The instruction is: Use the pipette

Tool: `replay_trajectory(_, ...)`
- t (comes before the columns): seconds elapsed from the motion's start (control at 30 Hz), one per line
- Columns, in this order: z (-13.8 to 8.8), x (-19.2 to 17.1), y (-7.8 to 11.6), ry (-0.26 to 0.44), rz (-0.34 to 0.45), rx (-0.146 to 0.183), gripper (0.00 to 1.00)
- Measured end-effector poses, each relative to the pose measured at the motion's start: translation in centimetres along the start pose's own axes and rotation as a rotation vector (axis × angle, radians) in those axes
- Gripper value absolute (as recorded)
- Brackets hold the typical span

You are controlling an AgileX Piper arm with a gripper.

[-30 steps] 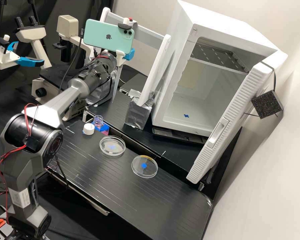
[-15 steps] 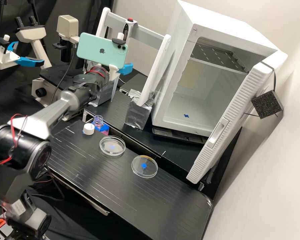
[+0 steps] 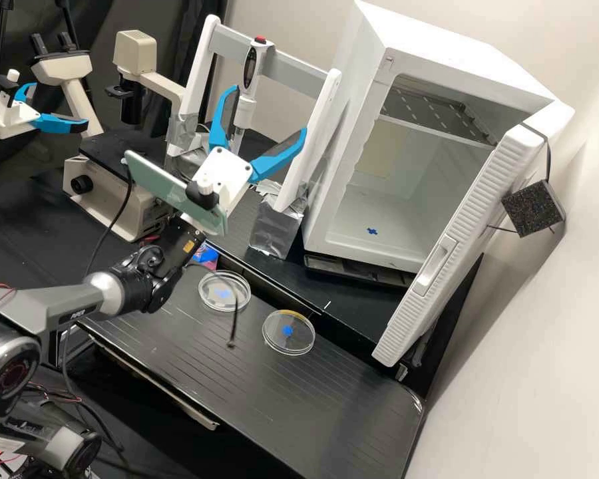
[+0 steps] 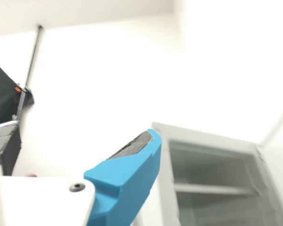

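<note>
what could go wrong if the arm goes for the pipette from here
The gripper is open and its spread fingers look close to the pipette; one might knock it on its rack. The loose black cable dangling from the arm might also catch a petri dish.

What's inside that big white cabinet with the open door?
A slotted grey metal shelf up high, and a small blue patch on the white floor. The ribbed white door hides the near right corner.
</note>
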Motion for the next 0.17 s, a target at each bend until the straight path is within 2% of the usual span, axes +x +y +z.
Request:
replay_trajectory(0.1, 1.1, -0.9, -0.2, -0.049, -0.016, 0.007, 1.00)
replay_trajectory(0.17, 1.8, -1.4, -0.5, -0.080, -0.032, 0.000, 1.00)
